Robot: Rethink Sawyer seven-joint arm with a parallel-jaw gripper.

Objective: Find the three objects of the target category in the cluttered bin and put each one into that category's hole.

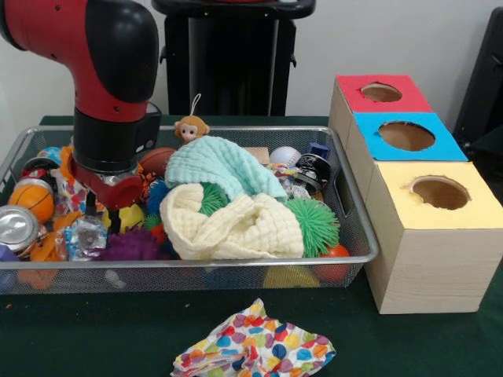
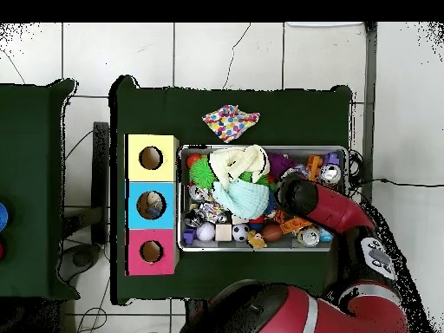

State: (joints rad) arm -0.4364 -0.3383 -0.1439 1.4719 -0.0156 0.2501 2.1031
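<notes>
I had the red and black arm reaching down into the left end of the wire bin, as the front view showed it. Its gripper was sunk among the toys there, with its fingers open.

The bin was very full. A cream cloth and a pale blue-green cloth lay piled in the middle, covering whatever was under them. Green spiky balls poked out beside the cloths. A purple spiky ball sat just beside the gripper, next to a small shiny wrapped thing. A little basketball and a silver can lay at the left end. A toy monkey stood against the far wall, with a baseball further along.

I could not tell which toys were the ones to be sorted.

A spotted cloth lay on the green table outside the bin, near its front wall.

Three boxes stood in a row beside the bin: a red box, a blue box and a yellow box, each with a round hole on top. From overhead, something small showed inside the hole of the blue box.
</notes>
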